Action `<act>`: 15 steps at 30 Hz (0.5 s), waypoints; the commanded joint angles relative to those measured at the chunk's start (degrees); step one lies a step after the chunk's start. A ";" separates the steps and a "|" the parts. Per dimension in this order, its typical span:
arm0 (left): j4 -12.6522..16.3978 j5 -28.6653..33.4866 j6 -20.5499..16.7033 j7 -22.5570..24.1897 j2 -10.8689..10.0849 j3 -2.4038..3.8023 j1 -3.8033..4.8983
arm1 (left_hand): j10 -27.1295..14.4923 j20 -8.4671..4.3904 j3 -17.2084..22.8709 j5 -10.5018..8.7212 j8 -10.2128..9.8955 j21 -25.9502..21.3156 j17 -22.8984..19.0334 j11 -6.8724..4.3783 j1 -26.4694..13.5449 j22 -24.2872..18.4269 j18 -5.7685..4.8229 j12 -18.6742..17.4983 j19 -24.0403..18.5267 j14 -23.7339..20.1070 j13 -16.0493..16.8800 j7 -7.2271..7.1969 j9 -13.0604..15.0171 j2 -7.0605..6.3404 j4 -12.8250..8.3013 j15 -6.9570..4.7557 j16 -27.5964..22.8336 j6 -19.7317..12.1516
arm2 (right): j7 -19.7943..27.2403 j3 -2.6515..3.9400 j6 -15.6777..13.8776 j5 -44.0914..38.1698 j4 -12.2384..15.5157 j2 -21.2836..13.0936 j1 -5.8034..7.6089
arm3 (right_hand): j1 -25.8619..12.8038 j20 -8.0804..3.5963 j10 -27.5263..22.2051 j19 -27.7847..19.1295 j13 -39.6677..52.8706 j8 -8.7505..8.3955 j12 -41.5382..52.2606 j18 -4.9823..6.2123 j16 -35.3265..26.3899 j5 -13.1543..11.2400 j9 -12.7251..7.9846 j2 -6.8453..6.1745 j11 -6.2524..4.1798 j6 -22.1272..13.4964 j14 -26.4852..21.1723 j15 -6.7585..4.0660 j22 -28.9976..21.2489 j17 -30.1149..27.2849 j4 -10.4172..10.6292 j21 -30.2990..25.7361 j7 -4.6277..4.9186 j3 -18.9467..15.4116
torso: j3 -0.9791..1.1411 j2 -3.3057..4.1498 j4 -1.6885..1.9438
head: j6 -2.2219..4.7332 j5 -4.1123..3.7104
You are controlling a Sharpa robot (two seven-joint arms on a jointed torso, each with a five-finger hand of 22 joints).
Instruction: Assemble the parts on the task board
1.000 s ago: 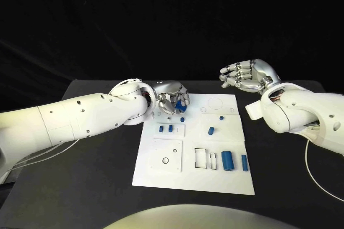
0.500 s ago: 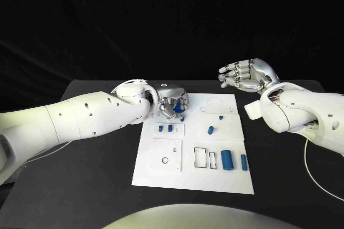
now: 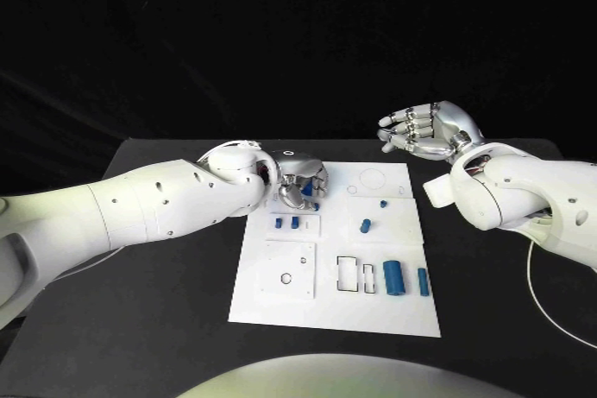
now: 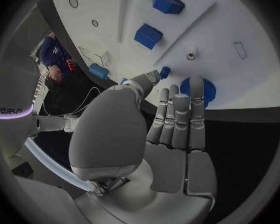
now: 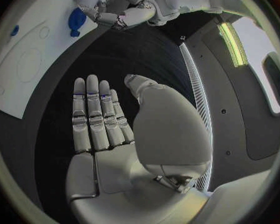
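The task board, a white plate, lies flat in the middle of the black worktop. We see it divided into raised square tiles, with outlined circles and rectangular cut-outs. Small blue parts sit on it: two short blocks side by side on the tile just in front of the left robot hand, a peg and a smaller one on the tile beside them, and a thick cylinder with a slim bar along the board's near right edge, next to two rectangular slots.

The left robot hand is low over the board's far left corner, fingers bent down around something blue. From the head view we cannot make out the grip. The left wrist view fills that in: the fingers lie straight and close together over a round blue disc at the board's edge, and the thumb tip touches a small blue peg. Whether anything is truly pinched we cannot tell. The two blue blocks show beyond the fingertips.

The right robot hand is raised off the board, beyond its far right corner, fingers curled inward, holding nothing. The right wrist view shows its fingers side by side above the dark worktop, the board's edge beyond them.
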 commanded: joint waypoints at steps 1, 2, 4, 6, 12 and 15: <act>-0.23 -0.88 1.25 1.00 0.28 -0.01 -0.10 | 0.56 -0.18 0.47 -0.02 -0.17 0.47 0.60 -0.12 0.02 0.20 0.79 0.38 0.32 0.70 -0.07 -0.03 -0.13 0.52 0.01 0.00 0.56 0.61 | 0.39 0.01 1.04 -0.62 0.11 0.08 -0.02 | -0.15 0.23 0.04 -0.33 -0.08 -0.06 -0.23 0.25 -0.22 -0.12 -0.07 0.01 -0.03 0.13 -0.36 0.18 -0.09 -0.09 -0.03 -0.31 0.20 0.27 | 0.02 0.00 -0.03 | 0.00 0.04; -0.37 -0.90 1.27 1.08 0.40 -0.04 -0.19 | 0.62 -0.20 0.53 -0.02 -0.18 0.53 0.71 -0.14 0.03 0.24 0.79 0.40 0.32 0.78 -0.06 -0.05 -0.15 0.53 -0.01 -0.02 0.66 0.65 | 0.39 0.01 1.04 -0.62 0.12 0.08 -0.02 | -0.15 0.23 0.04 -0.33 -0.08 -0.06 -0.23 0.25 -0.22 -0.12 -0.07 0.01 -0.03 0.13 -0.36 0.18 -0.09 -0.09 -0.03 -0.31 0.20 0.27 | 0.00 0.00 -0.03 | 0.00 0.04; -0.53 -0.92 1.35 1.17 0.56 -0.06 -0.28 | 0.81 -0.26 0.82 -0.01 -0.23 0.76 0.81 -0.22 0.10 0.41 0.80 0.46 0.33 0.91 -0.05 -0.07 -0.22 0.63 -0.12 -0.08 0.93 0.84 | 0.38 0.01 1.05 -0.62 0.12 0.09 -0.02 | -0.15 0.23 0.04 -0.33 -0.08 -0.06 -0.23 0.25 -0.22 -0.12 -0.07 0.01 -0.03 0.13 -0.36 0.18 -0.09 -0.09 -0.03 -0.31 0.20 0.27 | 0.00 0.00 0.00 | 0.00 0.00; -0.68 -0.95 1.43 1.21 0.72 -0.07 -0.36 | 0.91 -0.30 1.00 -0.02 -0.23 0.90 1.02 -0.26 0.14 0.51 0.79 0.49 0.32 1.06 -0.05 -0.09 -0.25 0.69 -0.20 -0.13 1.14 1.01 | 0.38 0.01 1.06 -0.62 0.14 0.10 -0.02 | -0.15 0.23 0.04 -0.33 -0.08 -0.06 -0.23 0.25 -0.22 -0.12 -0.07 0.01 -0.03 0.13 -0.36 0.18 -0.09 -0.09 -0.03 -0.31 0.20 0.27 | 0.02 0.01 0.02 | -0.01 -0.01; -1.44 -1.17 2.06 1.15 1.30 -0.10 -0.63 | 1.69 -0.57 2.33 -0.11 -0.21 1.99 1.97 -0.57 0.38 1.31 0.79 0.65 0.22 1.83 -0.04 -0.29 -0.45 1.30 -0.79 -0.40 2.34 2.31 | 0.37 0.02 1.10 -0.62 0.19 0.13 -0.02 | -0.15 0.23 0.04 -0.33 -0.08 -0.06 -0.23 0.25 -0.22 -0.12 -0.07 0.01 -0.03 0.13 -0.36 0.18 -0.09 -0.09 -0.03 -0.31 0.20 0.27 | 0.03 0.03 -0.02 | -0.06 -0.04; -1.83 -1.38 2.56 1.00 1.54 -0.11 -0.73 | 1.87 -0.64 2.60 -0.15 -0.18 2.24 2.02 -0.64 0.36 1.51 0.79 0.67 0.17 1.91 -0.04 -0.34 -0.48 1.42 -0.92 -0.46 2.55 2.69 | 0.36 0.02 1.11 -0.62 0.19 0.12 -0.02 | -0.15 0.23 0.04 -0.33 -0.08 -0.06 -0.23 0.25 -0.22 -0.12 -0.07 0.01 -0.03 0.13 -0.36 0.18 -0.09 -0.09 -0.03 -0.31 0.20 0.27 | 0.02 -0.02 -0.01 | -0.12 -0.01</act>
